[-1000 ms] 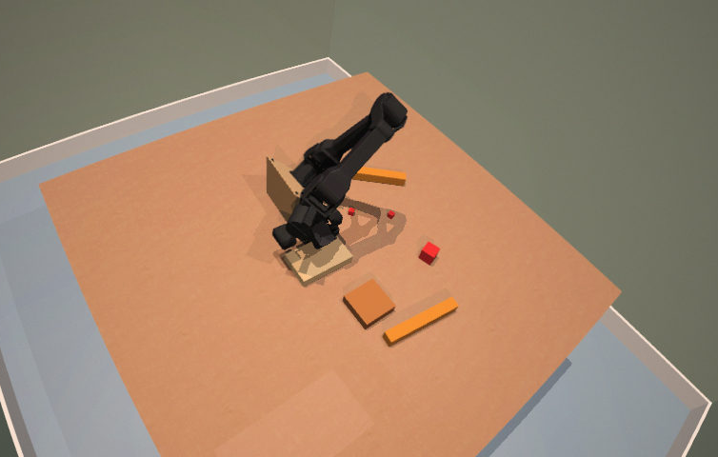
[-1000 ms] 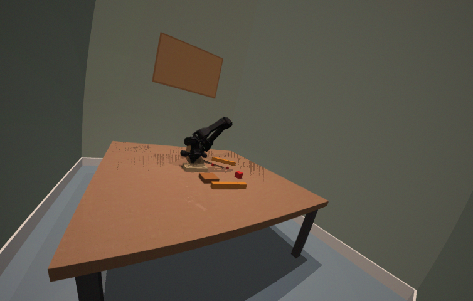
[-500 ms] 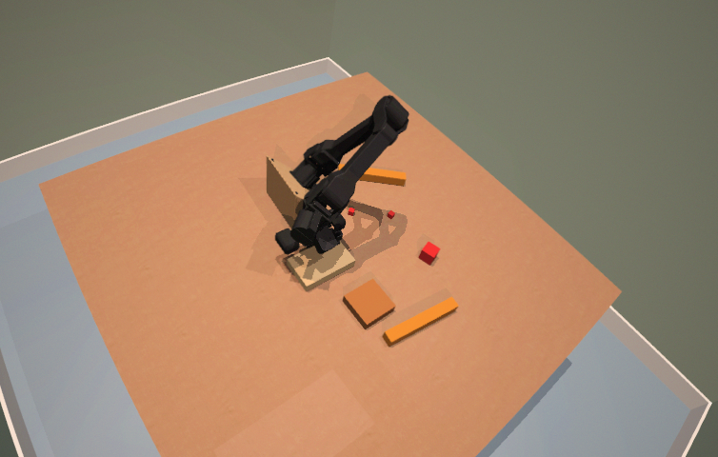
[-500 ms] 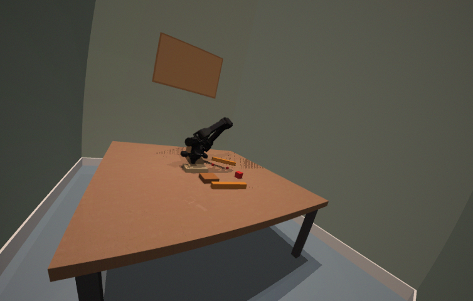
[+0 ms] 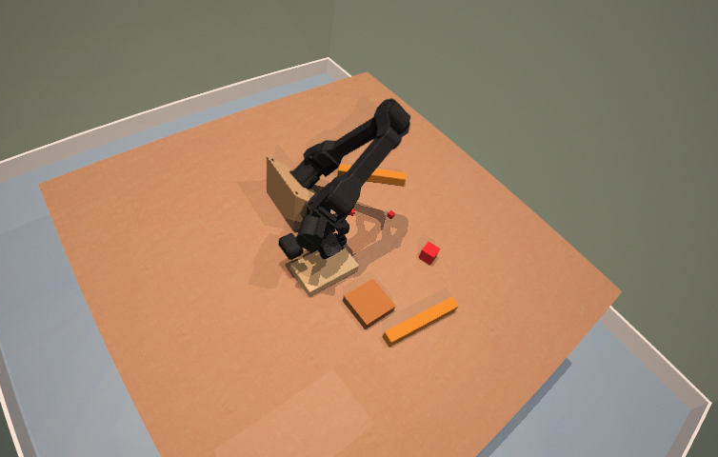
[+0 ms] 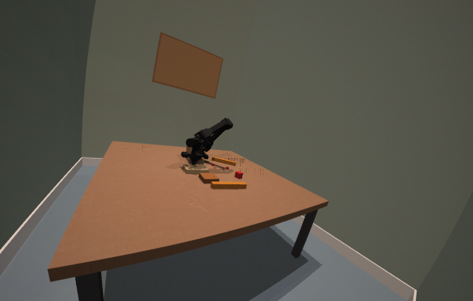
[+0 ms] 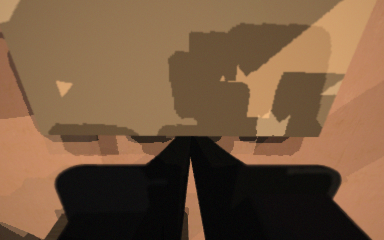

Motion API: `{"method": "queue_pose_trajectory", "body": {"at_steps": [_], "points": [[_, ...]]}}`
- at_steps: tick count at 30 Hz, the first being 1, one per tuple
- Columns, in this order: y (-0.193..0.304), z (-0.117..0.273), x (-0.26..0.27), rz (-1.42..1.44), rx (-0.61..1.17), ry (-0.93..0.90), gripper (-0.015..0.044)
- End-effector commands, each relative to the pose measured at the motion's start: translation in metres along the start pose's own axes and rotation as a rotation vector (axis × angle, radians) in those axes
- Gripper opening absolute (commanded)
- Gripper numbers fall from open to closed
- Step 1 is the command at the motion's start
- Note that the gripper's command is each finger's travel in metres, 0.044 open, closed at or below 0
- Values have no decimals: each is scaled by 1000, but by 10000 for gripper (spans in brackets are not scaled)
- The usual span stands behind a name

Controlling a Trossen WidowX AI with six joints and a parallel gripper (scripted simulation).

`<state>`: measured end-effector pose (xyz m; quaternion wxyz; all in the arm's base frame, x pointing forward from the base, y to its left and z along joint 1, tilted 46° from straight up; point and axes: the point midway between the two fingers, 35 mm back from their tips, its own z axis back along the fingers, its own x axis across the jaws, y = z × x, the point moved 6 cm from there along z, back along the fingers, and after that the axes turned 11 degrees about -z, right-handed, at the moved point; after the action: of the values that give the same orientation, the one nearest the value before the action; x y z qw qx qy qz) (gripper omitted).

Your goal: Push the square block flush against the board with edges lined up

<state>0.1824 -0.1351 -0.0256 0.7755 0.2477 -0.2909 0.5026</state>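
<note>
step: pushing tan board | end effector [image 5: 329,248] clenched, empty | next: drive toward 4 o'clock, orange square block

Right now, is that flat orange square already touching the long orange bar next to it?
No. In the top view a strip of table shows between the flat orange square and the long orange bar, so they lie apart.
</note>
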Motion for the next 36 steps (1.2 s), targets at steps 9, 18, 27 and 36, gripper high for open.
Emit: {"method": "queue_pose_trajectory", "body": {"at_steps": [9,18,27,36], "points": [[-16,-1,4,0,-2,-4,0],[-27,-2,7,1,-2,-6,0],[-37,-3,11,2,-1,-8,0],[-33,-3,10,2,-1,-8,0]]}}
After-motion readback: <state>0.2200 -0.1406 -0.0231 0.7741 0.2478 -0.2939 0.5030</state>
